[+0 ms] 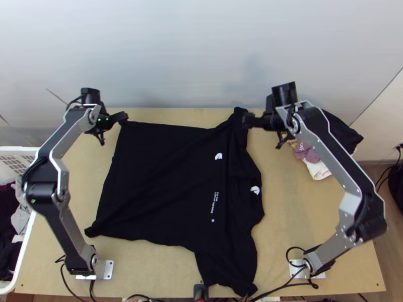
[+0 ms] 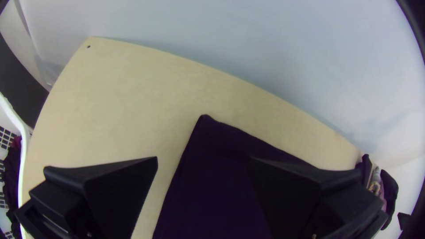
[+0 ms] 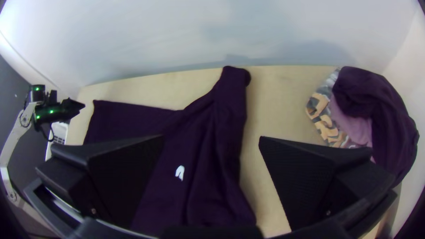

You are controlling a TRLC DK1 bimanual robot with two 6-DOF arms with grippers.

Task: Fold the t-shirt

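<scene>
On the wooden surface [image 1: 297,201] lies the black t-shirt [image 1: 156,176], mostly spread w/ creases nr the sleeves, w/ a clothes pile [image 1: 311,155] to its R, L claw [image 1: 123,118] at its far L corner & R claw [image 1: 245,121] by its far sleeve, both wide open, gripping nothing.
</scene>
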